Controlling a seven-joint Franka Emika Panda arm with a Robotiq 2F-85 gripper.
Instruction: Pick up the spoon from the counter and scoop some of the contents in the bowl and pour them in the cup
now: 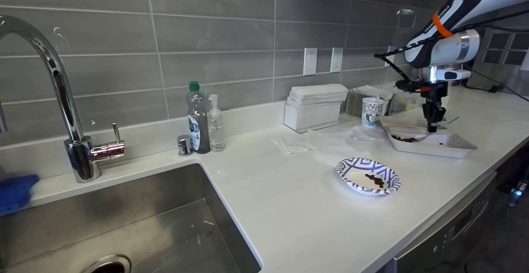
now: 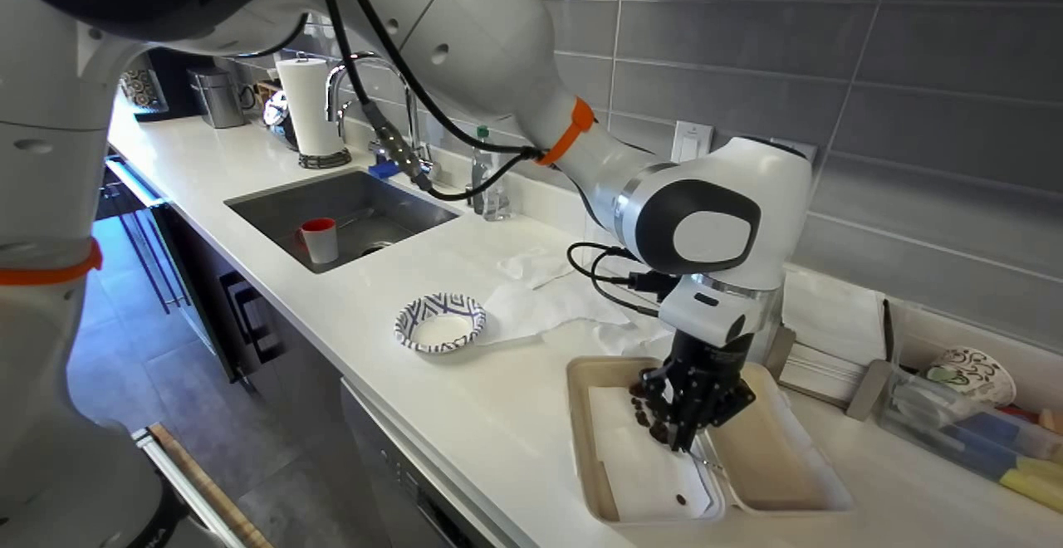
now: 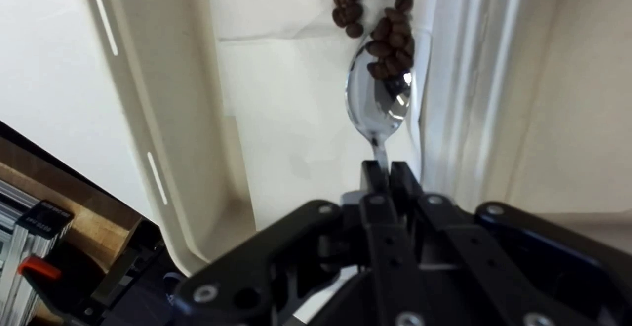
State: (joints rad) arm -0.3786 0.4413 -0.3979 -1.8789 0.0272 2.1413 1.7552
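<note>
The claw [image 3: 384, 168] is holding the spoon [image 3: 373, 101] clamped just behind its scooping end, presumably because a short grip is making the tip easier to steer. The spoon is lying low inside the tray [image 3: 165, 54], pointing into the coffee beans [image 3: 392, 49], which are covering its front part; the step in hand is probably the scoop, with the pour not yet done. The tray is standing near the front edge of the counter [image 1: 289, 198], its paper liner [image 3: 301, 133] perhaps keeping the beans off the bottom. The patterned bowl [image 1: 356, 178] is sitting between the tray and the edge of the sink [image 1: 225, 223], holding some beans, so it may be serving as the real target. The paper cup [image 1: 372, 111] is standing upright towards the counter's back edge; something pale [image 1: 377, 97] is sticking above its rim, too small to name. The claw is blocking part of the spoon, the handle's end [image 2: 707, 463] emerging beyond it in both exterior views, and the spoon's underside is facing away, leaving it unclear whether it is touching the liner
</note>
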